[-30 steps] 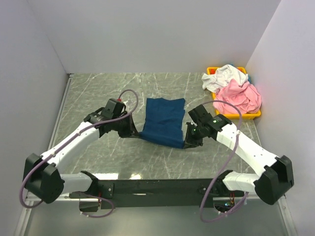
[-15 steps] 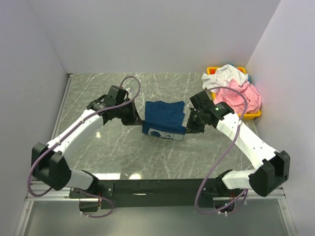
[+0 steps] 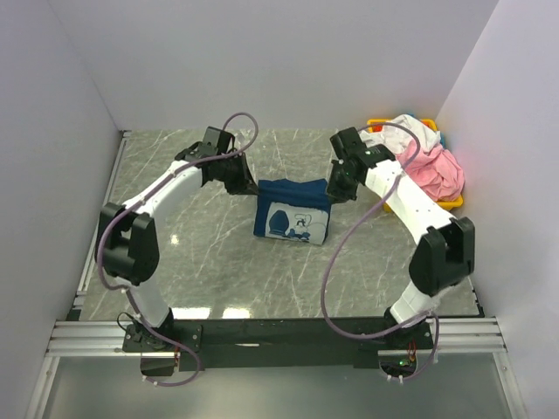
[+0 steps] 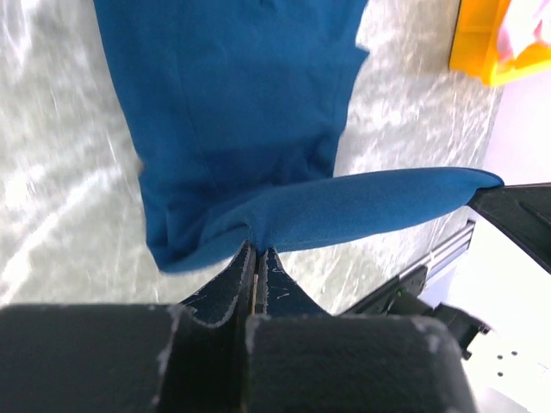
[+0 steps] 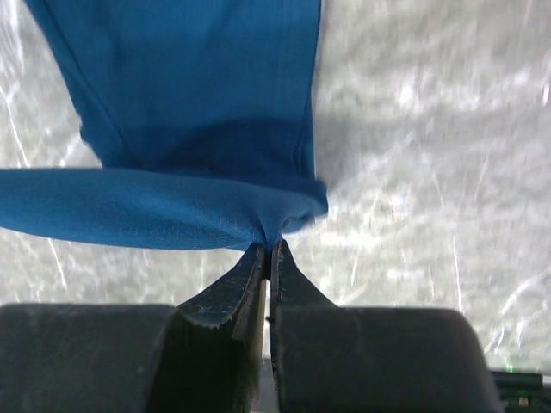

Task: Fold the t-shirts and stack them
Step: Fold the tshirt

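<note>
Navy t-shirt (image 3: 293,209) sits on the marble-patterned table (image 3: 218,262), well to the left of the yellow bin (image 3: 452,202) and slightly nearer the arm bases than the bin is. Its lower part lies on the table surface. Its near edge is lifted and stretched as a taut band of cloth between the two grippers. The white-and-black chest print faces the top camera on the side of the shirt away from the far wall. Left gripper (image 3: 247,186) holds the end of the band farthest from the bin; in the left wrist view its jaws are pressed together, with a pinch of navy cloth caught at the tips. Right gripper (image 3: 336,190) holds the end of the band nearest the bin, well short of the bin's rim; in the right wrist view its jaws are likewise clamped on a small gather of the same cloth, with only a thin slit between them. Both wrist views show the rest of the shirt spread flat on the table beyond the raised band. Pink t-shirt (image 3: 432,170) is crumpled inside the bin, heaped above the rim on the bin's near side. White t-shirt (image 3: 397,131) is bunched in the bin's far-left part, touching the pink one and spilling over the rim toward the right arm's wrist. Neither gripper touches the bin or the shirts in it.
</note>
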You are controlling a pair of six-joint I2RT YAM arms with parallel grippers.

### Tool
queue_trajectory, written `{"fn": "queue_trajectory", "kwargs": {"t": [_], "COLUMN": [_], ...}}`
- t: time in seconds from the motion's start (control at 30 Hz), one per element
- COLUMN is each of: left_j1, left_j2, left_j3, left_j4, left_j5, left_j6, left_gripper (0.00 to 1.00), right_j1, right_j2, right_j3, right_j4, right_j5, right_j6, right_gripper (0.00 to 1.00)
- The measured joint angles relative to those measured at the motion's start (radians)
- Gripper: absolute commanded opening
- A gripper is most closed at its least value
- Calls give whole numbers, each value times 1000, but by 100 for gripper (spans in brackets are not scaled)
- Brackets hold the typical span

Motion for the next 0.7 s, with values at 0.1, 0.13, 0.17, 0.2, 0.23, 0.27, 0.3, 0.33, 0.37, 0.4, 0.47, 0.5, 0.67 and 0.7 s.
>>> {"fn": "queue_trajectory", "kwargs": {"t": [0.1,0.13,0.17,0.2,0.23,0.27,0.3,0.33,0.37,0.4,0.47,0.5,0.67,0.7], "left_j1": [19,27,34,40,46,54,60,66,72,78,87,91,105,108], "left_j2": [65,85,101,117,132,146,159,172,186,205,243,267,370,382], "left_j3": [55,74,87,98,109,117,122,129,134,145,168,185,264,272], "left_j4": [6,10,17,23,29,39,50,58,67,74,89,95,112,113], "left_j5": [17,23,29,38,43,52,61,68,76,85,101,110,129,129], "left_j6": [8,8,8,8,7,7,6,5,3,0,-2,-2,-3,-4], "left_gripper": [0,0,0,0,0,0,0,0,0,0,0,0,0,0], "right_j1": [-17,-23,-30,-35,-40,-45,-51,-56,-61,-67,-76,-80,-99,-101], "right_j2": [77,103,128,151,175,198,224,241,260,280,323,348,459,478], "right_j3": [67,90,116,145,171,201,234,254,278,302,349,372,443,455], "right_j4": [6,9,8,3,7,6,5,7,8,6,6,6,8,8], "right_j5": [8,10,12,14,16,17,18,17,16,16,14,14,10,9], "right_j6": [-23,-30,-39,-44,-51,-58,-66,-72,-78,-85,-99,-106,-135,-140], "right_gripper": [0,0,0,0,0,0,0,0,0,0,0,0,0,0]}}
